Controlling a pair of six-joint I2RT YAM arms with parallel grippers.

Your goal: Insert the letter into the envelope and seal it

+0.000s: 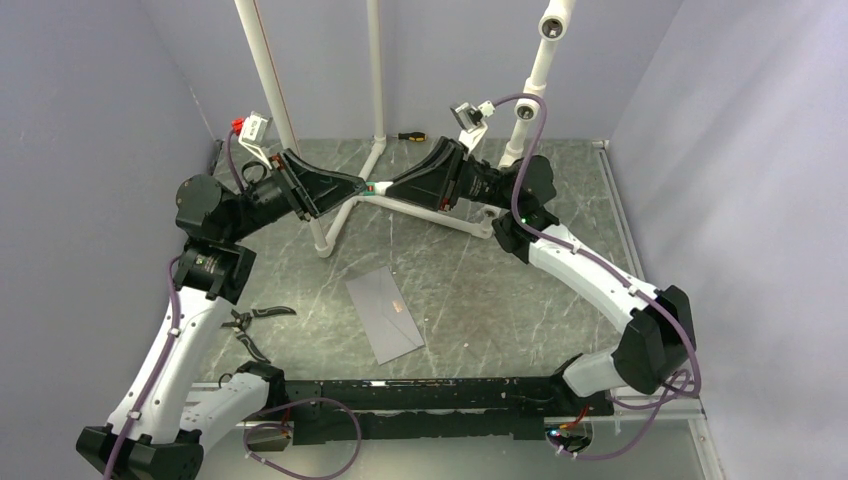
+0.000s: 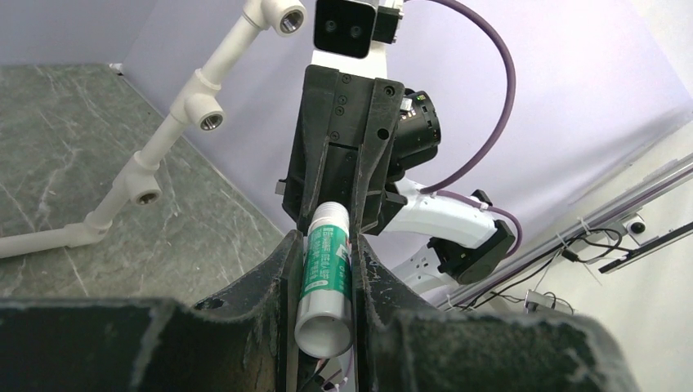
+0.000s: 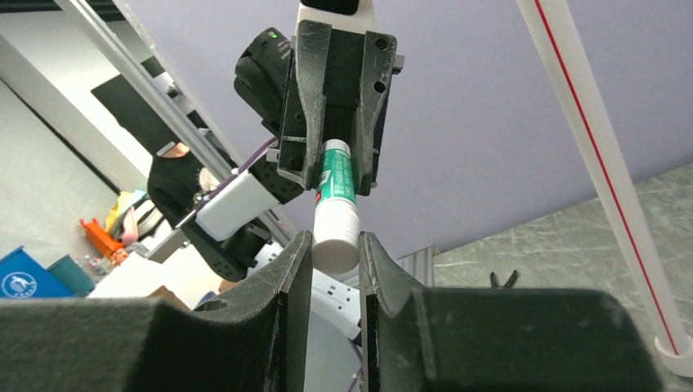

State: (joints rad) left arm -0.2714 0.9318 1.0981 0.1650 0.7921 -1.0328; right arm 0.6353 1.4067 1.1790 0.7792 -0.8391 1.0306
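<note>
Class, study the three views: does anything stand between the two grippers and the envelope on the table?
Nothing lies on the envelope. But the left gripper and right gripper are both shut on a glue stick, raised above the white pipe frame, whose foot sits between them and the envelope in the top view.

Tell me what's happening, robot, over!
Left pincer and right pincer both shut on glue stick, mid-air. Envelope flat on table. Letter not clearly seen. Foot of white pipe frame between pincers and envelope.

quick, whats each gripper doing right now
left gripper: closed on the glue stick, around its green-labelled body
right gripper: closed on the white end of the same glue stick
</note>
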